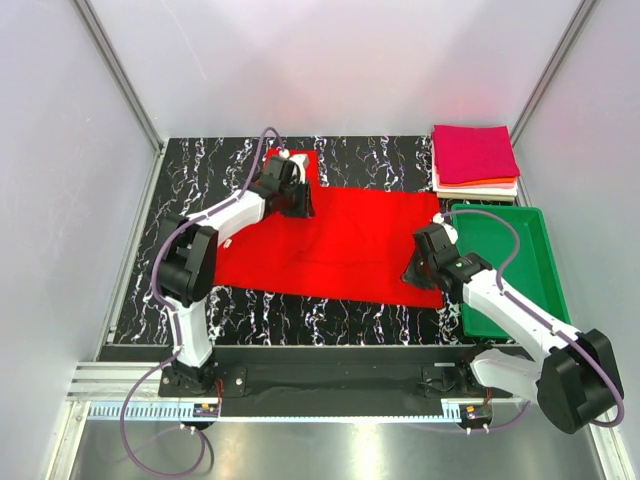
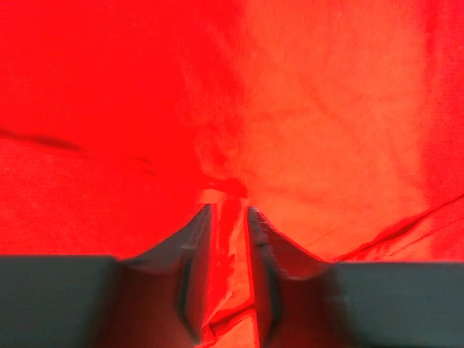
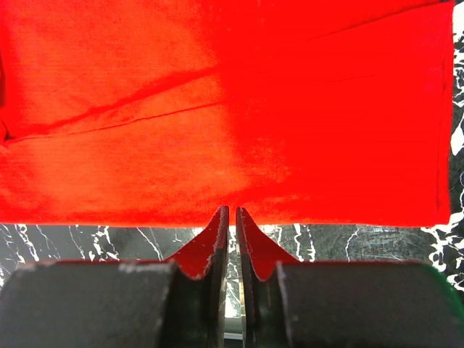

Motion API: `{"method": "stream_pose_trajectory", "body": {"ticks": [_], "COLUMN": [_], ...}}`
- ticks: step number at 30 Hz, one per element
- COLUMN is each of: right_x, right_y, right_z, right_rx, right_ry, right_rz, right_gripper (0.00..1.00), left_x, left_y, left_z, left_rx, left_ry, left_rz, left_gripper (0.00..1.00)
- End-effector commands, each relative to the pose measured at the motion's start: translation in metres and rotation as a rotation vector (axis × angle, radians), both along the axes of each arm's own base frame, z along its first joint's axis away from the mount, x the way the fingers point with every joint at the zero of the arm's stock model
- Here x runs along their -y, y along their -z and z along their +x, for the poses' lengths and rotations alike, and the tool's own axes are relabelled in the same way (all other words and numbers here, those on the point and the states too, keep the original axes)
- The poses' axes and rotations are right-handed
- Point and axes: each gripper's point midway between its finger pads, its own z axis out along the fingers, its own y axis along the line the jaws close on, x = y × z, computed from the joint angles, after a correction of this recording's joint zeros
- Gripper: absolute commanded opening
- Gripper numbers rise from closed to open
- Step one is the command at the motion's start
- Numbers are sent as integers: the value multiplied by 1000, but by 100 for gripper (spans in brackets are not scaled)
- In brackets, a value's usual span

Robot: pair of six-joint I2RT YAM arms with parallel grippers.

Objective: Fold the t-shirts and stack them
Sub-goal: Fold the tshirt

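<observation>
Across the table's (image 1: 160, 300) middle lies the red t-shirt (image 1: 350, 240), spread flat. Near its far left corner the left gripper (image 2: 228, 210) stands slightly parted, released around a ridge of cloth. At its near right corner the right gripper (image 3: 232, 210) is almost closed; it pinches no cloth.

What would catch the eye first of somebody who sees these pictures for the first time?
The bright red t-shirt spread across the middle of the black marbled table, with the left claw at its far left corner and the right claw closed above its near right edge. Next, the stack of folded shirts, magenta on top, in the far right corner, behind the green tray.
</observation>
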Motion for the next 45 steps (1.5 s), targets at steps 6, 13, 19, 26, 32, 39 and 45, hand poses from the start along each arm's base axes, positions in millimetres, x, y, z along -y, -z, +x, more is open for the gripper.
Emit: {"method": "stream_pose_trajectory", "body": {"ticks": [6, 13, 19, 26, 32, 39, 45], "right_x": [-8, -21, -21, 7, 16, 10, 8], "right_y": [-20, -7, 18, 62, 71, 57, 50], "right_z": [8, 20, 15, -15, -23, -20, -17], "right_rx": [28, -25, -82, -192, -209, -163, -132], "right_ry": [-10, -52, -37, 62, 83, 74, 55], "right_rz": [24, 12, 9, -76, -105, -60, -44], "right_gripper": [16, 15, 15, 13, 13, 13, 13], "left_x": [-65, -90, -111, -115, -117, -177, -226], "left_y": [-24, 15, 41, 54, 20, -53, -25], "left_z": [33, 28, 25, 34, 37, -9, -80], "left_rx": [44, -69, -124, -147, -101, -53, -143], "left_ry": [-136, -228, -299, -311, -328, -554, -722], "left_rz": [128, 174, 246, 258, 247, 302, 301], "left_gripper": [39, 35, 35, 34, 35, 36, 31]}}
